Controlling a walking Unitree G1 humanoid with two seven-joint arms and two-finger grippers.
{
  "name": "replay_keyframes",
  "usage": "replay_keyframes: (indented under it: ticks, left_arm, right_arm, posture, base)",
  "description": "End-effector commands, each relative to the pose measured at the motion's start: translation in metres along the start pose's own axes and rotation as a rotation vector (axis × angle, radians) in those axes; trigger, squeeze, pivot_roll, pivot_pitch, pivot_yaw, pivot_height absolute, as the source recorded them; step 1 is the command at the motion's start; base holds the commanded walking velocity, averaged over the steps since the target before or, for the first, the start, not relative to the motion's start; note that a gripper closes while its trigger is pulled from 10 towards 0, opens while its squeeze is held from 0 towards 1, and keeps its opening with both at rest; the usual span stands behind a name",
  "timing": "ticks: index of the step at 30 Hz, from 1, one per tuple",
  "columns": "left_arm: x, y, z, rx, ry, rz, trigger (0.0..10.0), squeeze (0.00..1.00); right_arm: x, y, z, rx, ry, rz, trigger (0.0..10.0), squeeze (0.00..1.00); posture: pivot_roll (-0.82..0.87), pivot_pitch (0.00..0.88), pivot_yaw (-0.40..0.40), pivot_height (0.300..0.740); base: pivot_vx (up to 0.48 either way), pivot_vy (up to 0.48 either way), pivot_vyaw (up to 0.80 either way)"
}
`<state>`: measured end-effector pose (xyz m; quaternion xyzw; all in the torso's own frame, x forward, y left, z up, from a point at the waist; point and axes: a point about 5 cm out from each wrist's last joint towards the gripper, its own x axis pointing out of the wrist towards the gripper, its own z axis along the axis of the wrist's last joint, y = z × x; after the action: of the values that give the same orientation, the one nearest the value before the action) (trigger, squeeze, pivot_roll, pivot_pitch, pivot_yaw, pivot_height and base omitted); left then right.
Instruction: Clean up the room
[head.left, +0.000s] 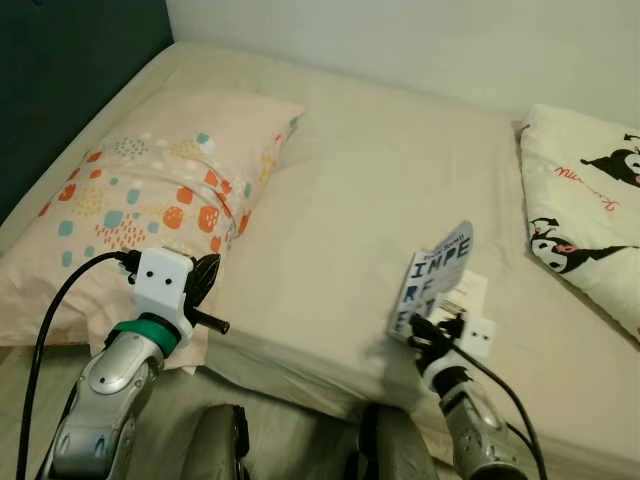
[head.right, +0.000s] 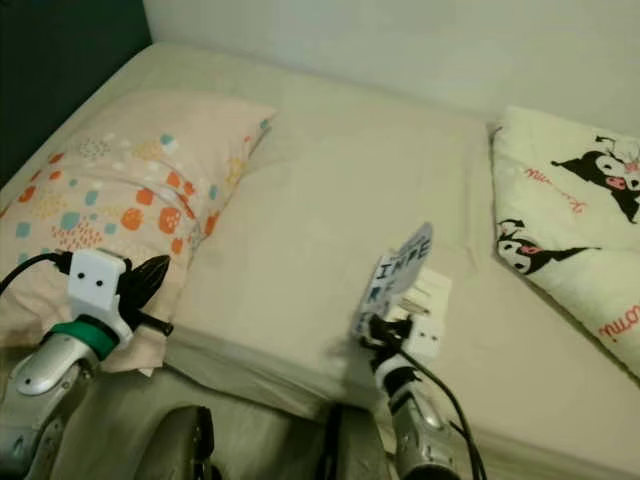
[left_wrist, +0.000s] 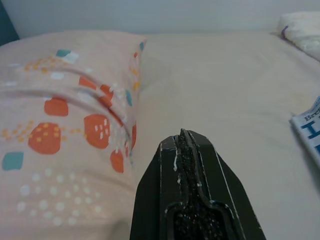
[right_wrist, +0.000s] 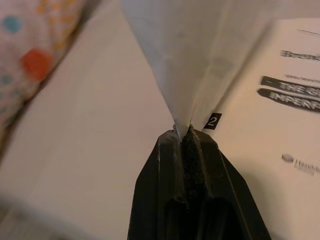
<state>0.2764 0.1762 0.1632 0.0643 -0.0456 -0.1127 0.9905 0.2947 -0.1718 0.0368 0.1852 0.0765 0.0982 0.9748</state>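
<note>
A booklet (head.left: 436, 278) with a blue and white cover printed "IMPE" stands lifted off the beige bed (head.left: 350, 190) near its front edge. My right gripper (head.left: 424, 328) is shut on the booklet's lower edge. In the right wrist view the fingertips (right_wrist: 172, 142) pinch the corner of the booklet's cover, and an open printed page lies beside them. My left gripper (head.left: 208, 272) hovers shut and empty over the front corner of a pink pillow (head.left: 150, 190) with orange and teal spots; the left wrist view shows its closed fingers (left_wrist: 165, 170) pointing along the pillow's edge.
A white blanket (head.left: 590, 210) with black cartoon figures lies folded at the bed's right side. A dark headboard (head.left: 60, 70) stands on the left and a pale wall (head.left: 420, 40) runs behind the bed. The mattress's front edge is just before my arms.
</note>
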Motion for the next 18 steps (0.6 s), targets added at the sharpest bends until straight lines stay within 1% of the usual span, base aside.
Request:
replay_keyframes:
  ticks: [1, 3, 5, 7, 8, 9, 10, 11, 13, 16, 17, 18]
  left_arm:
    - [-0.003, -0.004, -0.009, -0.003, 0.024, -0.004, 10.0, 0.0]
    - [-0.003, -0.004, -0.009, -0.003, 0.024, -0.004, 10.0, 0.0]
    - [-0.004, -0.007, -0.011, -0.002, 0.021, -0.006, 10.0, 0.0]
    - [-0.004, -0.007, -0.011, -0.002, 0.021, -0.006, 10.0, 0.0]
    - [-0.005, -0.007, -0.012, -0.002, 0.019, -0.005, 10.0, 0.0]
    - [-0.006, -0.008, -0.013, -0.003, 0.019, -0.002, 10.0, 0.0]
    - [-0.006, -0.008, -0.013, -0.003, 0.019, -0.002, 10.0, 0.0]
    - [-0.006, -0.009, -0.014, -0.003, 0.02, 0.0, 10.0, 0.0]
    - [-0.008, -0.011, -0.016, -0.002, 0.024, -0.001, 10.0, 0.0]
    - [-0.008, -0.012, -0.017, -0.001, 0.026, -0.002, 10.0, 0.0]
    - [-0.009, -0.012, -0.018, 0.001, 0.03, -0.003, 10.0, 0.0]
    - [-0.009, -0.012, -0.018, 0.001, 0.03, -0.003, 10.0, 0.0]
  right_arm:
    - [-0.008, 0.004, -0.006, -0.012, 0.067, 0.103, 0.0, 0.0]
    - [-0.008, 0.004, -0.006, -0.012, 0.067, 0.103, 0.0, 0.0]
    - [-0.017, 0.007, -0.006, -0.016, 0.121, 0.194, 0.0, 0.0]
    - [-0.017, 0.007, -0.006, -0.016, 0.121, 0.194, 0.0, 0.0]
    - [-0.022, 0.007, -0.006, -0.029, 0.154, 0.238, 0.0, 0.0]
    - [-0.03, 0.003, -0.008, -0.058, 0.2, 0.259, 0.0, 0.0]
    - [-0.03, 0.003, -0.008, -0.058, 0.2, 0.259, 0.0, 0.0]
    - [-0.036, -0.003, -0.01, -0.08, 0.236, 0.248, 0.0, 0.0]
    - [-0.043, -0.016, -0.015, -0.115, 0.288, 0.176, 0.0, 0.0]
    - [-0.044, -0.02, -0.017, -0.127, 0.302, 0.149, 0.0, 0.0]
    - [-0.047, -0.024, -0.022, -0.14, 0.337, 0.126, 0.0, 0.0]
    - [-0.047, -0.024, -0.022, -0.14, 0.337, 0.126, 0.0, 0.0]
  posture:
    - [0.13, 0.067, -0.026, 0.615]
    - [0.13, 0.067, -0.026, 0.615]
    - [0.13, 0.068, -0.027, 0.615]
    - [0.13, 0.068, -0.027, 0.615]
    - [0.13, 0.068, -0.027, 0.615]
    - [0.13, 0.063, -0.028, 0.615]
    - [0.13, 0.063, -0.028, 0.615]
    - [0.13, 0.063, -0.028, 0.615]
    - [0.13, 0.063, -0.028, 0.615]
    - [0.13, 0.063, -0.028, 0.615]
    - [0.13, 0.063, -0.028, 0.615]
    - [0.13, 0.063, -0.028, 0.615]
  base:
    - [0.0, 0.0, 0.0]
    - [0.0, 0.0, 0.0]
    - [0.0, 0.0, 0.0]
    - [0.0, 0.0, 0.0]
    - [0.0, 0.0, 0.0]
    - [0.0, 0.0, 0.0]
    - [0.0, 0.0, 0.0]
    - [0.0, 0.0, 0.0]
    - [0.0, 0.0, 0.0]
    - [0.0, 0.0, 0.0]
    - [0.0, 0.0, 0.0]
    - [0.0, 0.0, 0.0]
